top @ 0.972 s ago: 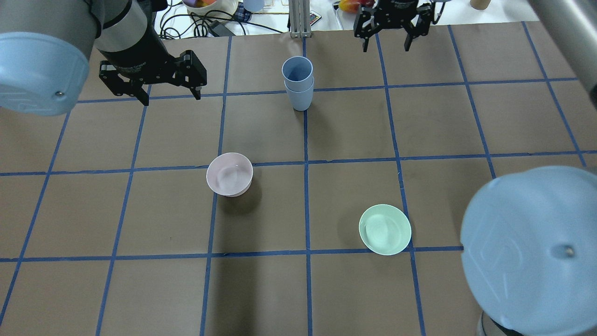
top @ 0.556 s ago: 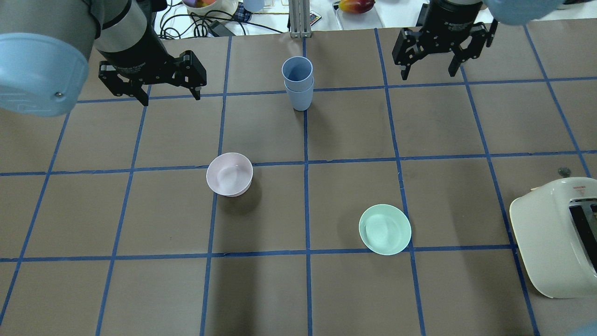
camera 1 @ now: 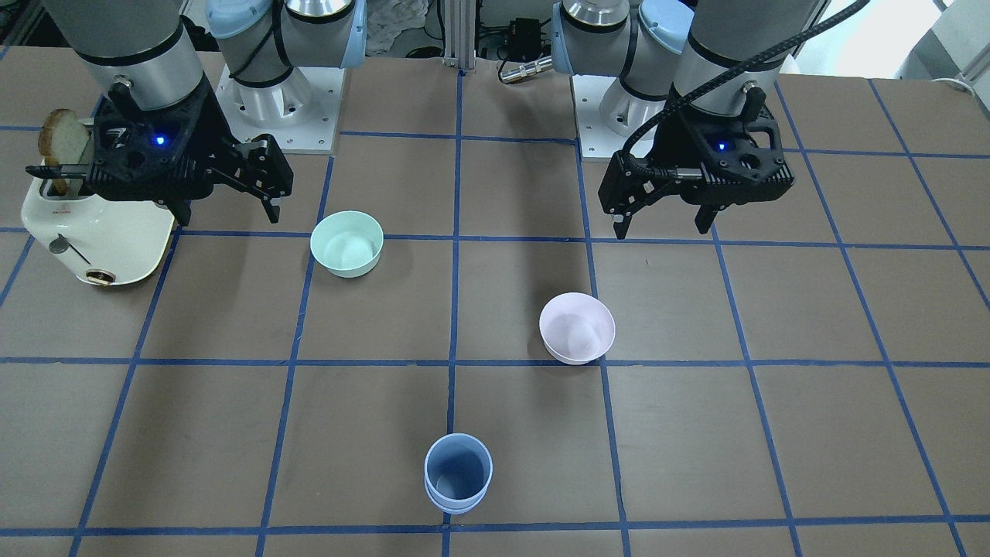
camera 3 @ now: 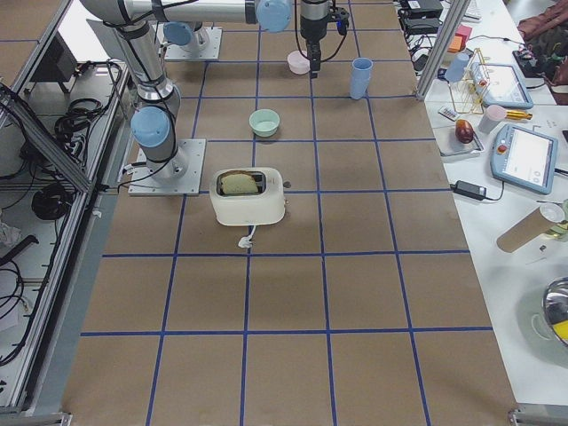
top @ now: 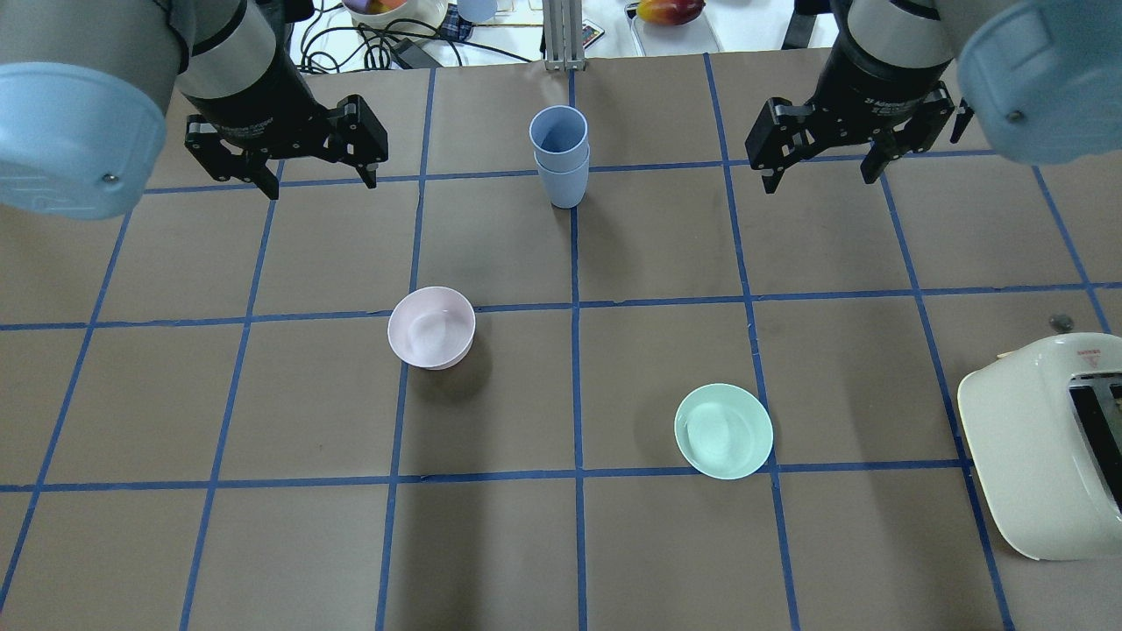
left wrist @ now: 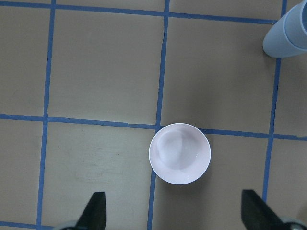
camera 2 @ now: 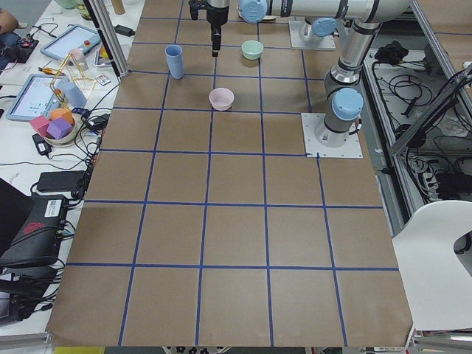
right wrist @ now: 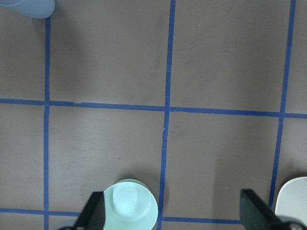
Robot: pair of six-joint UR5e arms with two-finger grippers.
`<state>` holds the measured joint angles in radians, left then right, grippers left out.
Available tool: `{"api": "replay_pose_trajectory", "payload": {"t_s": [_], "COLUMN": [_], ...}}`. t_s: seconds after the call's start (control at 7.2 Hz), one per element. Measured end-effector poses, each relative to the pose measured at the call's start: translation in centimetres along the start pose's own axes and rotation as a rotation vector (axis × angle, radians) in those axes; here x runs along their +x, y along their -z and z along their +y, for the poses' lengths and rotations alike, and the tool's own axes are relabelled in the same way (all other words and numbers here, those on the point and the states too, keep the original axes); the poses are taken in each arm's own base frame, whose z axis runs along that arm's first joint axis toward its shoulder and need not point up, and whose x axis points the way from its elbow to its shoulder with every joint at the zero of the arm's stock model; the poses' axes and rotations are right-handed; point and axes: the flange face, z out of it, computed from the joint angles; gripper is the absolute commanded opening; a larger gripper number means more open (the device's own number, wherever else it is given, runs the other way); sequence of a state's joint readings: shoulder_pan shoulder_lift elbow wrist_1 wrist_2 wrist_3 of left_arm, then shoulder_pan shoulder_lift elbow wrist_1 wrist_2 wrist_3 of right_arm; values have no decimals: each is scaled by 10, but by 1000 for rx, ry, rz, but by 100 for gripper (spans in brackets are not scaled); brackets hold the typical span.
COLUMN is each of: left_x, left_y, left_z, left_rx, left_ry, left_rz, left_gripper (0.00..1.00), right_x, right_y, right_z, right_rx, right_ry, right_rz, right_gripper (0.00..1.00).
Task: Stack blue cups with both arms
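Note:
The two blue cups stand nested, one inside the other, upright on the table's far middle, on a blue tape line. They also show in the front view and at a corner of each wrist view. My left gripper is open and empty, hovering well to the left of the stack. My right gripper is open and empty, hovering well to the right of it. Neither touches the cups.
A pale pink bowl sits left of centre, below my left gripper's view. A mint-green bowl sits nearer, right of centre. A cream toaster with a slice of bread stands at the right edge.
My right gripper has moved from the table's far edge to the right and nearer, staying open. Its elbow has swung away and uncovered the toaster. The left arm and cups have not moved.

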<state>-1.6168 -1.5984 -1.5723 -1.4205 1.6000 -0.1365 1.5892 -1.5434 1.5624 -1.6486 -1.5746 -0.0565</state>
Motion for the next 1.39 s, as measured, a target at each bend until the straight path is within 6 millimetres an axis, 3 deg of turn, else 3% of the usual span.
{"api": "replay_pose_trajectory", "payload": {"t_s": [0.42,1.39], "left_x": [0,0], "left_y": [0,-1], "left_z": [0,1], "left_rx": [0,-2], "left_ry": [0,-2], "left_rz": [0,-2], "left_gripper": [100,100], "right_x": [-2,-2], "right_y": [9,0], "right_z": [-11,-17], "right_rx": [13,5], "right_ry": [27,28], "right_rz": [2,-8], "right_gripper": [100,100]}}
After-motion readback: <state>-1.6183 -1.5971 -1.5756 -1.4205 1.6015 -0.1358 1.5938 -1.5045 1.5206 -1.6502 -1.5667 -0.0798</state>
